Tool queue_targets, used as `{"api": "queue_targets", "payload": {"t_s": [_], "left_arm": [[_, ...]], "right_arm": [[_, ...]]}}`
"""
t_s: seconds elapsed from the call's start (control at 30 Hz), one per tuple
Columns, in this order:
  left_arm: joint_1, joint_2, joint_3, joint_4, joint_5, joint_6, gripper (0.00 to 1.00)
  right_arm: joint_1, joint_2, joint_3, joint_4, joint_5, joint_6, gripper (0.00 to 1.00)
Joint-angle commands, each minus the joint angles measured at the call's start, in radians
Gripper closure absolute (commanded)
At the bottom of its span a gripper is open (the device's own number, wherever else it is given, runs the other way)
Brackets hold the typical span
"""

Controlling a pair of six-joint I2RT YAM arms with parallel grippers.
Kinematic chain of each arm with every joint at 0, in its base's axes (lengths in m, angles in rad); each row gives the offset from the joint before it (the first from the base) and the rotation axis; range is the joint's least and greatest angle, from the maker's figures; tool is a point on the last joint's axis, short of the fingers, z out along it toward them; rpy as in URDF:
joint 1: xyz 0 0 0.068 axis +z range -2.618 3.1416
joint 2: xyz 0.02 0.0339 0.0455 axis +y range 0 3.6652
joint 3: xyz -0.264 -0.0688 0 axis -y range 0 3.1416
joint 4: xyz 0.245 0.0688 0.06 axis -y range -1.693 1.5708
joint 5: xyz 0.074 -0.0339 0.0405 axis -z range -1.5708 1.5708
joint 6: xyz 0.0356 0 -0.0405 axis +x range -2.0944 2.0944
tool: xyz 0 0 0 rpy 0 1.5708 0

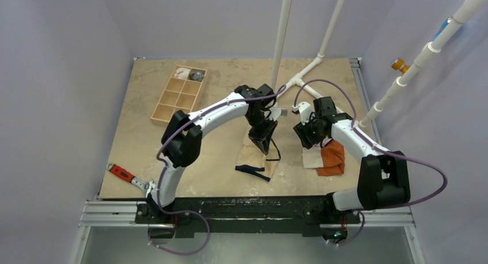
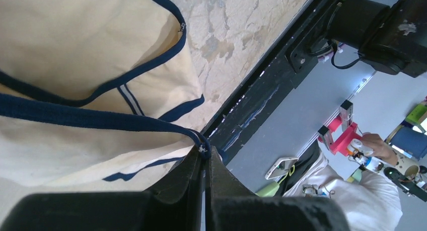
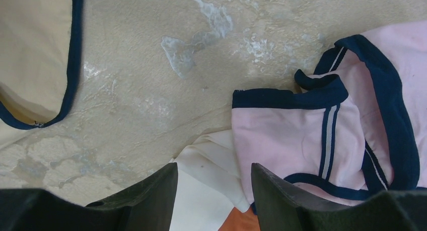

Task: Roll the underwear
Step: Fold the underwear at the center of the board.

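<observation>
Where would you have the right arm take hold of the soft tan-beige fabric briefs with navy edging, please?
I'd pinch the navy-edged side hem of the soft tan-beige fabric briefs, coming from the robot's right across the mottled beige table. That hem faces the open right pincer and lies flat and unobstructed, and the left pincer is clamped on another edge.

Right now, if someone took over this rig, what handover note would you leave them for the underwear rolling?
Left gripper: shut on the navy edging of the underwear, which lies on the table between the two arms.
Right gripper: open and empty, over the pink briefs and the cream cloth.
Done: one edge is gripped. No roll shows yet.
Left: roll the garment up, probably with the right gripper coming across to help.
</observation>
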Motion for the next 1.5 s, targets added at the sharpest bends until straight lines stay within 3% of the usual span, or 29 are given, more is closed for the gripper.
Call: {"api": "queue_targets", "payload": {"t_s": [0.0,0.47,0.7,1.0,1.23,1.47], "left_arm": [[-0.038,0.060,0.056,0.013,0.012,-0.028,1.00],[-0.097,0.171,0.158,0.024,0.007,-0.057,0.90],[-0.101,0.222,0.201,0.032,0.017,-0.069,0.65],[-0.100,0.181,0.118,0.133,0.111,-0.048,0.30],[-0.100,0.064,-0.044,0.177,0.145,0.047,0.14],[-0.101,-0.047,-0.157,0.202,0.181,0.196,0.07]], "right_arm": [[-0.011,-0.009,-0.015,0.006,-0.014,-0.006,0.46],[-0.023,-0.002,-0.026,0.016,-0.031,-0.010,0.46],[-0.025,0.004,-0.026,0.015,-0.039,-0.013,0.46],[-0.026,0.021,-0.023,0.018,-0.040,-0.013,0.46],[-0.026,0.034,0.023,-0.025,-0.129,-0.017,0.46],[-0.026,0.074,0.123,-0.074,-0.251,-0.015,0.47]]}}
